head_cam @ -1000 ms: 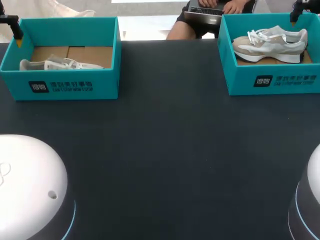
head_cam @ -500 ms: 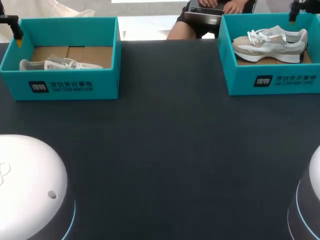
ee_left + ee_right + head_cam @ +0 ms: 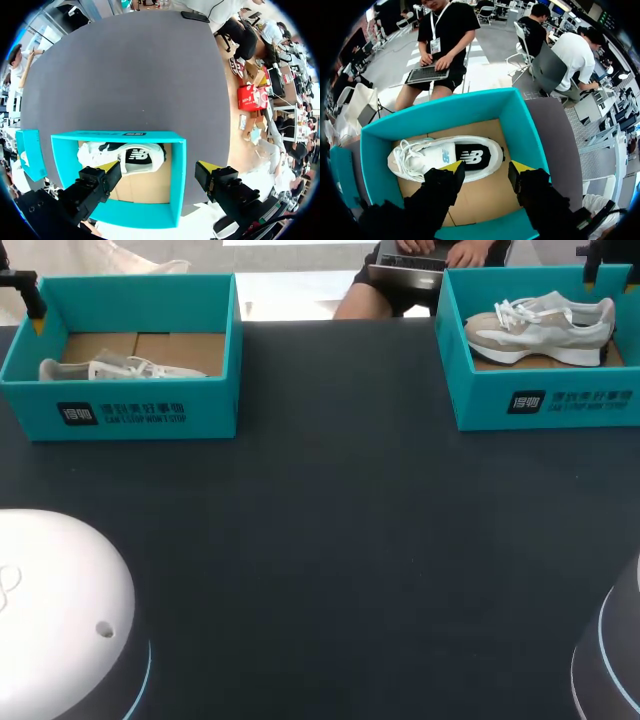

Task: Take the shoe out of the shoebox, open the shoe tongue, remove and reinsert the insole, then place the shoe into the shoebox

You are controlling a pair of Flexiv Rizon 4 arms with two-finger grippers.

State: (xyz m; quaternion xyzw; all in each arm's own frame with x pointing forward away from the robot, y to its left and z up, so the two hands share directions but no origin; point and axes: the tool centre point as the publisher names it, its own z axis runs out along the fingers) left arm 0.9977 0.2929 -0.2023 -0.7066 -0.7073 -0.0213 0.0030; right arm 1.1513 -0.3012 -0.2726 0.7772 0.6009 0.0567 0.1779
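Fingers of the left gripper [image 3: 158, 168] are standing wide apart with nothing between them. It is hovering above the left box [image 3: 178, 170]. One yellow tip is hanging over the inside of the box and the other is hanging just outside its side wall. The left shoe [image 3: 122, 157] is standing upright just ahead of the inner fingertip, on the cardboard floor along the box's near wall. It is white with a dark panel, and nothing is touching it.

The right gripper [image 3: 487, 167] is also open, its two fingers parted and gripping nothing. It is hovering over the inside of the right box [image 3: 521, 125], with both yellow tips above the cardboard floor. The right shoe [image 3: 447, 157] is standing upright just ahead of the tips, with its laces bunched at one end. One finger is overlapping the shoe's near edge in the wrist view, but whether it is touching the shoe cannot be told.

From the camera overhead, both boxes are sitting at the far edge of the dark table [image 3: 330, 520], well apart from each other, with a gripper hanging at the outer far corner of each. The rounded white bases of the two arms are showing at the near corners.
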